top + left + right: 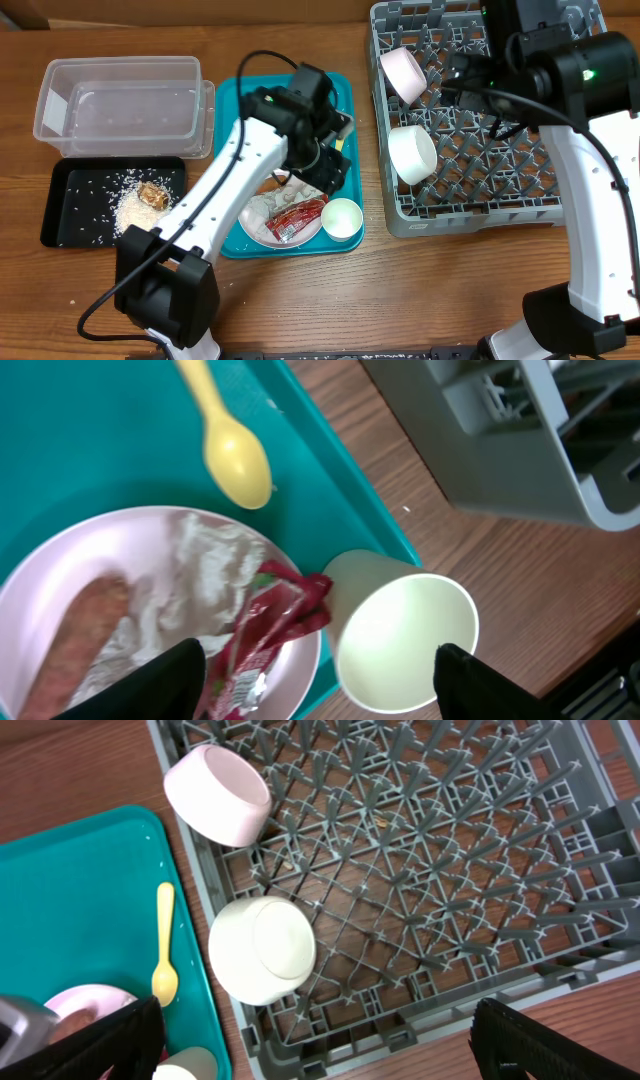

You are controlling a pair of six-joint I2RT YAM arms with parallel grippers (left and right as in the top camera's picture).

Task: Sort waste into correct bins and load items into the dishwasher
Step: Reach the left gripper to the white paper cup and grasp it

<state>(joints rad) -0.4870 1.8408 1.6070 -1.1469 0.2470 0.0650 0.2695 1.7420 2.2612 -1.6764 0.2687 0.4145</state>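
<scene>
A teal tray (232, 110) holds a pink plate (40, 585) with crumpled paper, a sausage-like piece of food (75, 635) and a red wrapper (270, 625). A pale paper cup (405, 640) stands at the tray's corner, and a yellow spoon (232, 445) lies on the tray. My left gripper (318, 680) is open above the wrapper and cup. My right gripper (320, 1040) is open and empty over the grey dishwasher rack (560, 205), which holds a pink bowl (215, 795) and a white bowl (262, 950).
A clear plastic bin (120, 105) stands at the back left. A black tray (75, 185) with rice and food scraps lies in front of it. Bare wooden table lies in front of the tray and rack.
</scene>
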